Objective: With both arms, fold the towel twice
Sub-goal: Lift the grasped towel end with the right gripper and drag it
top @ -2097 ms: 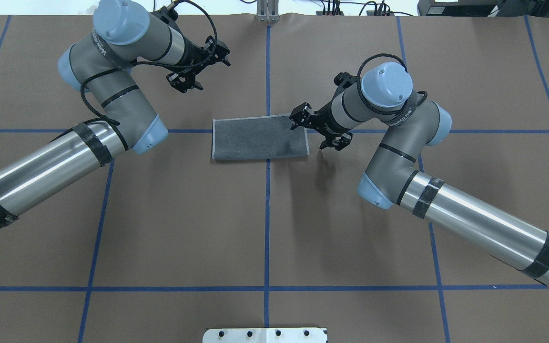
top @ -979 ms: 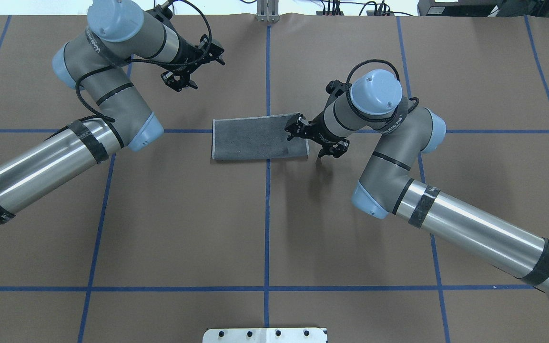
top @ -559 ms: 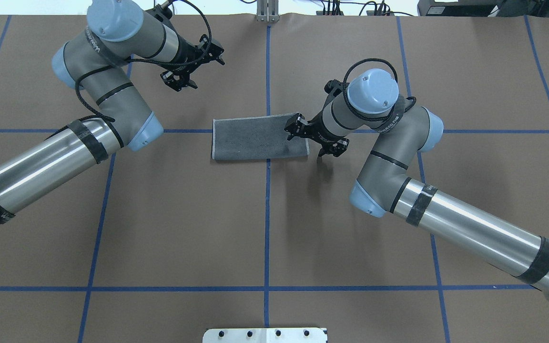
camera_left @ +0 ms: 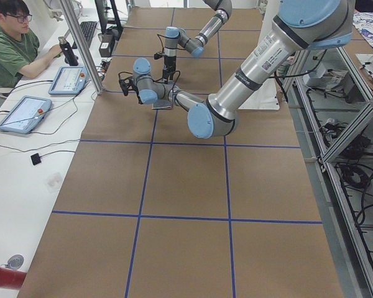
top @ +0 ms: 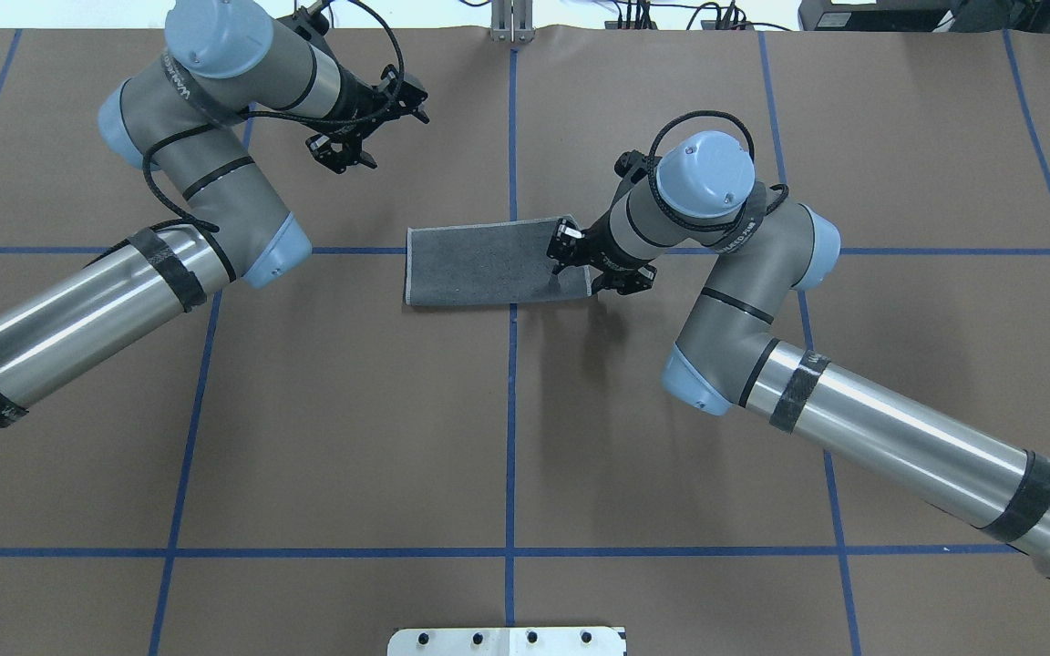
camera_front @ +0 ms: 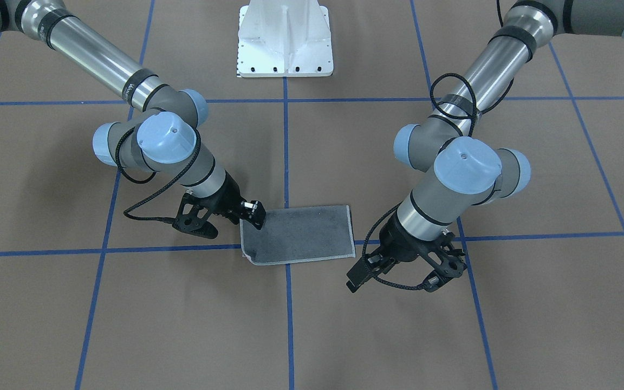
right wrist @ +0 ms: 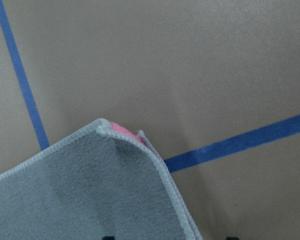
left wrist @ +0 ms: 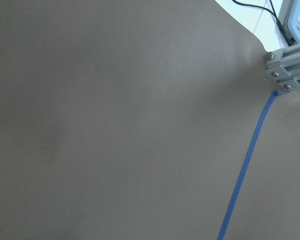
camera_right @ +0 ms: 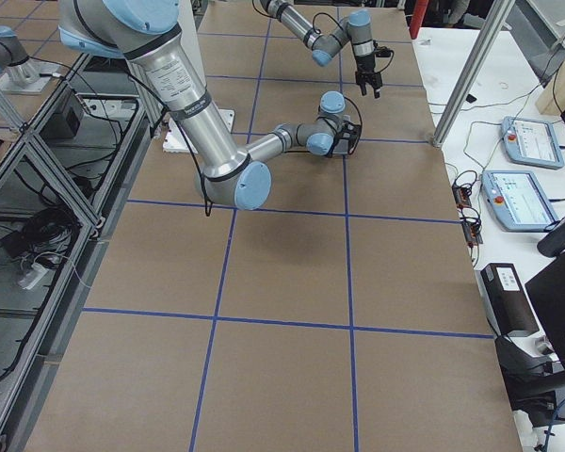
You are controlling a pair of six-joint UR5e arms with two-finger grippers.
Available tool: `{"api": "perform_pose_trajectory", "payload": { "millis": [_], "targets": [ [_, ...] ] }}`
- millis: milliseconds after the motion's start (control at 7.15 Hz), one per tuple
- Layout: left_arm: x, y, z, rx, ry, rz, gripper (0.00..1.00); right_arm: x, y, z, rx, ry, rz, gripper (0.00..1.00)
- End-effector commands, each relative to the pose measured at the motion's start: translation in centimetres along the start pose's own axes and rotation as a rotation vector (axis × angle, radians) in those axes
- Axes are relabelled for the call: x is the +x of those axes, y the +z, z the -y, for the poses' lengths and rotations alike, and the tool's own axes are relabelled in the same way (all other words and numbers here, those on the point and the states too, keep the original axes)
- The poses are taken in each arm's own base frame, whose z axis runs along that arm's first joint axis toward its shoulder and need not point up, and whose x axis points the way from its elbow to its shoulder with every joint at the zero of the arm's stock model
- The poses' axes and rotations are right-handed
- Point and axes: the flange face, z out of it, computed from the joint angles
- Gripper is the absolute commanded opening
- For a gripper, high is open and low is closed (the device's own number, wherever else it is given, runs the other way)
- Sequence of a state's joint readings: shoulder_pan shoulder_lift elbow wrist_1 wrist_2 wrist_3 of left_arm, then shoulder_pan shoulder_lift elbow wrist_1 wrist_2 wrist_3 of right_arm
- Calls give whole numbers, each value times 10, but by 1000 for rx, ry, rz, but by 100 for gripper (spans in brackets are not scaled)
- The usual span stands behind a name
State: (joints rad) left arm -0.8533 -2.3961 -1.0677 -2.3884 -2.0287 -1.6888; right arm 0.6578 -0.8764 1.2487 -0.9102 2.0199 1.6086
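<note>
Where towel (top: 479, 266) ends, right tool (top: 587, 270), jaws spread

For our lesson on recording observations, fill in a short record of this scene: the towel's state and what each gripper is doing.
towel: folded once, dark grey face up, flat on the table
right gripper: open, straddling the towel's short edge on the robot's right
left gripper: open, away from the towel, holding nothing
folds left: one
</note>
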Motion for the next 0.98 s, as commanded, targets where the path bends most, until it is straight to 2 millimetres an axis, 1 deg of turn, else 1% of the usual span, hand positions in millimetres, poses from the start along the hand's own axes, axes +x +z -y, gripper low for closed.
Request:
{"api": "perform_pose_trajectory", "payload": {
  "millis": [0, 140, 280, 559, 699, 839],
  "targets": [
    [0, 0, 1, 0, 6, 0, 100, -1, 0, 0, 6, -4, 2, 10],
    [0, -2, 3, 3, 4, -1, 100, 1, 1, 0, 8, -5, 1, 0],
    [0, -3, 5, 6, 3, -2, 100, 3, -4, 8, 15, 1, 4, 0],
    [0, -3, 5, 4, 3, -2, 100, 9, -25, 41, 28, 31, 10, 0],
    [0, -4, 6, 6, 3, -2, 100, 11, -41, 60, 21, 48, 18, 0],
    [0, -4, 6, 6, 3, -2, 100, 19, -56, 81, 28, 68, 20, 0]
  ]
}}
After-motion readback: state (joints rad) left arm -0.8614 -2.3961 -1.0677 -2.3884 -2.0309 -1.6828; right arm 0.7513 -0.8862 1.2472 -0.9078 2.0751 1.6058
